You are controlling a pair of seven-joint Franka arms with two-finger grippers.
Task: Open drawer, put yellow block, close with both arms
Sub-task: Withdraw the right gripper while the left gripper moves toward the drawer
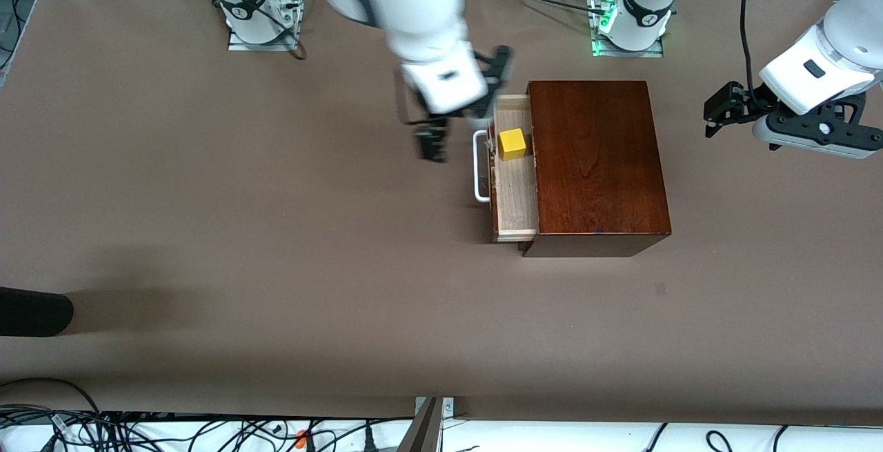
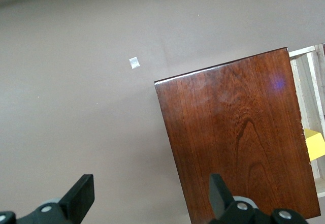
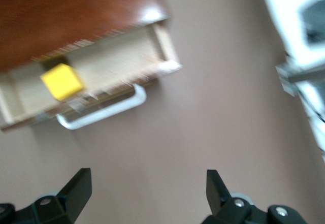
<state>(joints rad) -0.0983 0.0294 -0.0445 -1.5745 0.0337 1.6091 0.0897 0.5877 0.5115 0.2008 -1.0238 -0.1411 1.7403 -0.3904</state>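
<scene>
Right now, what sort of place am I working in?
Most likely a robotics lab bench: a brown-covered table with two bolted arm bases, loose cables along its edge, and a wooden box and a yellow block as test props.

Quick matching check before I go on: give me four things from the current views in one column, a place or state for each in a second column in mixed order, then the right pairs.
Things:
1. yellow block
2. drawer
3. right gripper
4. left gripper

Places or states:
A. pulled out of the wooden box
B. open, empty, over the table beside the white handle
C. lying in the drawer
D. open, empty, over the table at the left arm's end, apart from the box

Pairs: 1-C, 2-A, 3-B, 4-D
</scene>
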